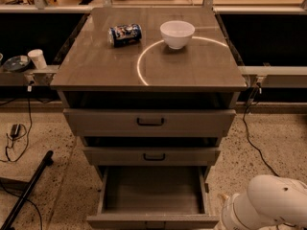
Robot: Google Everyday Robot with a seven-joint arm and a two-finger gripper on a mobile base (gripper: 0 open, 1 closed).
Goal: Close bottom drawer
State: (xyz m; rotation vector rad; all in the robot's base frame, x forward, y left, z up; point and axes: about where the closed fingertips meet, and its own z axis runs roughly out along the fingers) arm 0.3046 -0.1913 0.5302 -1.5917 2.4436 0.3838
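Bottom drawer (152, 195) is seen pulled out at the foot of the cabinet (148, 75), below two wider drawer fronts. The white arm (268, 207) is seen at lower right, near the drawer's front corner. The gripper is cut off below the frame, so its opening cannot be told.

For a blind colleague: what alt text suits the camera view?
The bottom drawer of a grey-brown cabinet stands pulled open and empty; a soda can on its side and a white bowl sit on top. A white robot arm shows lower right, its gripper out of frame.
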